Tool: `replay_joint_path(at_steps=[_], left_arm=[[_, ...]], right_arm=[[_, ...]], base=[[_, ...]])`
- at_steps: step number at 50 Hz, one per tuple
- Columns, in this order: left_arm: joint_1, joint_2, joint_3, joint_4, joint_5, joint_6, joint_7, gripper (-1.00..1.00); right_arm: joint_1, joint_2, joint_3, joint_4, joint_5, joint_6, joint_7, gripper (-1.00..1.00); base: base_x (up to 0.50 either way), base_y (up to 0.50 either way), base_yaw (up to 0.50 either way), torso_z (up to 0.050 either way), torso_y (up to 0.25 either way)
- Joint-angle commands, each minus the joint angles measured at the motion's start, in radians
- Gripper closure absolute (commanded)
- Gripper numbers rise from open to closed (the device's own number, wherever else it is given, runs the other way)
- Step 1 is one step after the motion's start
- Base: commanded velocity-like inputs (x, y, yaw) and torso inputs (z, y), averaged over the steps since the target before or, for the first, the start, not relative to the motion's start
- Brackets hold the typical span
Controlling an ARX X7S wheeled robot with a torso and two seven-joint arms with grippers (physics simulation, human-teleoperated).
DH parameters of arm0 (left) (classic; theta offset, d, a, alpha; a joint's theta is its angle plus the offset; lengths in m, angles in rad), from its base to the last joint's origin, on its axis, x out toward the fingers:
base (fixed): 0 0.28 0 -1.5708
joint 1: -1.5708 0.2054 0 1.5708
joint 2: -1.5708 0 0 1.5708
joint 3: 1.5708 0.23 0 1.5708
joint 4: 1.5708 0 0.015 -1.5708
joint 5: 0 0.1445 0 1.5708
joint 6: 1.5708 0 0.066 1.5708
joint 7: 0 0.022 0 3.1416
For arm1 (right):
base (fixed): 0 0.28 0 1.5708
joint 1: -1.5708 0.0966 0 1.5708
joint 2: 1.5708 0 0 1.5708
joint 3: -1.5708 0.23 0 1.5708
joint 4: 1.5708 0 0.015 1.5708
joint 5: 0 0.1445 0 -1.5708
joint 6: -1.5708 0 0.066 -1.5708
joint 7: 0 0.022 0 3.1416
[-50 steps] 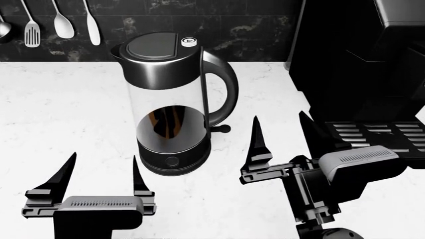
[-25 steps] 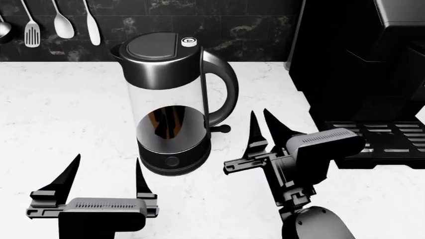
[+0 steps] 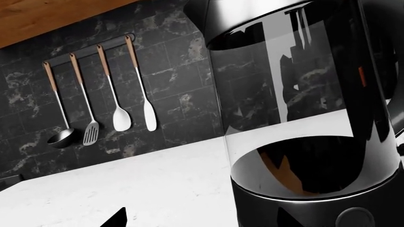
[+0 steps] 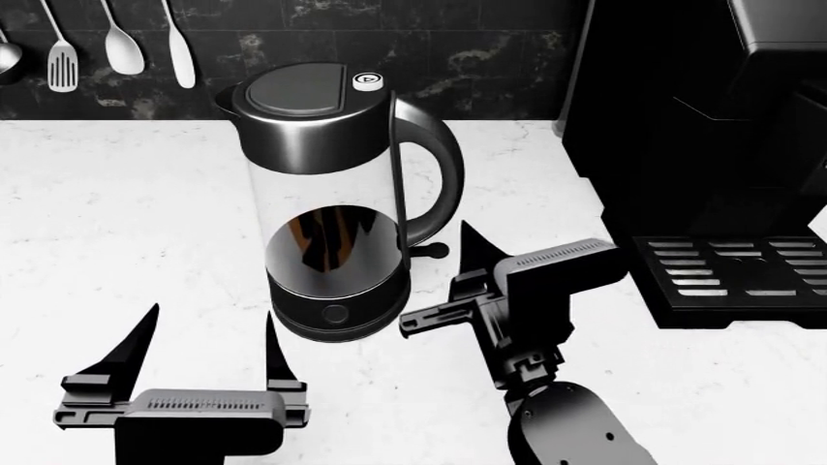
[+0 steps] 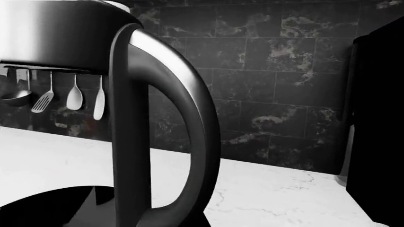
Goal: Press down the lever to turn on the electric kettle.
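Observation:
The electric kettle (image 4: 339, 194) stands mid-counter, a clear glass cylinder with a dark lid, dark base and black loop handle (image 4: 440, 165). The lever (image 4: 435, 250) juts from the base below the handle. My right gripper (image 4: 467, 232) is shut and empty. Its tips point up just right of the lever and slightly above it, close to the handle's lower end. In the right wrist view the handle (image 5: 189, 118) fills the frame and the lever is hidden. My left gripper (image 4: 209, 318) is open and empty in front of the kettle, left of its base (image 3: 315, 208).
A big black coffee machine (image 4: 698, 116) with a drip grille (image 4: 737, 271) stands right of my right arm. Utensils (image 4: 123, 44) hang on the dark tiled wall at the back left. White marble counter (image 4: 116, 213) lies left of the kettle.
My right gripper has moved left from the coffee machine's front to the handle's base, and its fingers have closed together. My left gripper has hardly moved.

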Motion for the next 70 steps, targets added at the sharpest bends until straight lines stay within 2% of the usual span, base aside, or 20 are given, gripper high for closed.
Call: replay_joint_path(at_steps=[1,42,70], left_arm=[[0.006,-0.005,0.000,-0.004,-0.008,0.010,-0.004,-1.00],[0.004,-0.020,0.009,-0.019,-0.023,0.023,-0.018,-1.00],[0.001,-0.029,0.024,-0.029,-0.025,0.027,-0.024,-1.00]], right_arm=[[0.034,-0.017,-0.034,0.087,-0.033,0.003,0.025,1.00],[0.065,-0.018,-0.097,0.205,-0.025,0.015,0.028,1.00],[0.131,-0.053,-0.142,0.401,-0.039,-0.047,0.036,1.00]], base=[[0.00,0.00,0.00,0.000,0.000],[0.00,0.00,0.00,0.000,0.000],[0.00,0.00,0.00,0.000,0.000]])
